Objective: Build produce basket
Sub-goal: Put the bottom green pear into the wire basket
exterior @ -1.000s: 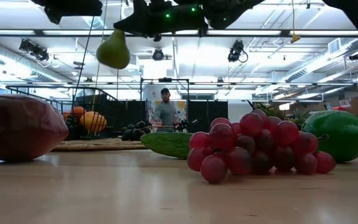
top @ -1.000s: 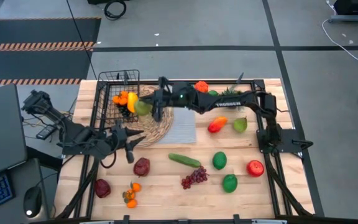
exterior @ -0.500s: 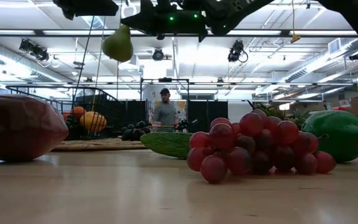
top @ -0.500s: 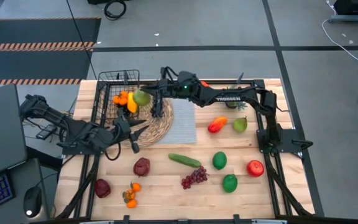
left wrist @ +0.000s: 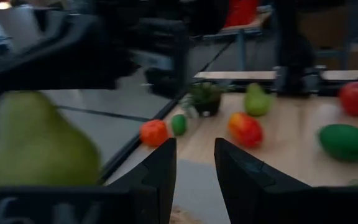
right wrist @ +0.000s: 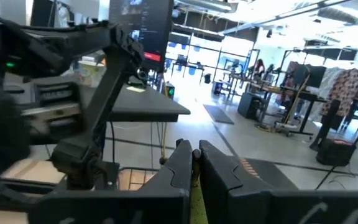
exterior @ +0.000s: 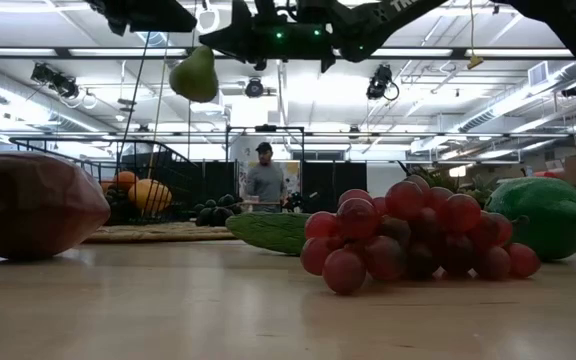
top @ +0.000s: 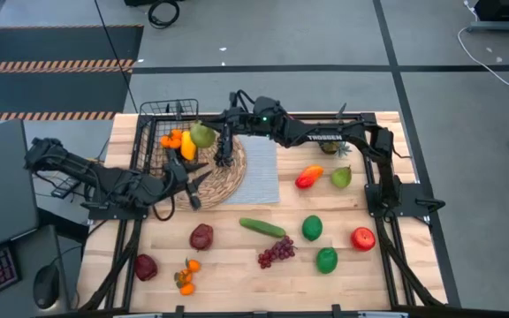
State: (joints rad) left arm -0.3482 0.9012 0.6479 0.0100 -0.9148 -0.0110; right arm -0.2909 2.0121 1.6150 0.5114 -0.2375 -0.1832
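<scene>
A green pear hangs in the air over the right rim of the black wire basket, with my right gripper shut on it. The basket stands at the table's far left and holds oranges and a yellow fruit. My left gripper is open and holds nothing. It hovers over the near-left edge of the round straw mat. More produce lies loose on the table: a cucumber, grapes, limes and a red apple. My right gripper pinches the pear's narrow top between its two shut fingers. The fingers lie about level and come from the table's right side. The pear hangs below them, narrow end up, clear of the basket and the table.
A grey cloth lies beside the mat. A potted plant stands at the far edge under my right arm. A red-orange mango and a second pear lie at mid right. Dark red fruits and small oranges lie near left.
My right gripper has carried the pear toward the table's far edge, to above the basket's right rim; the pear stays hanging. My left gripper has swung toward the far edge, nearer the mat, and has rolled a little.
</scene>
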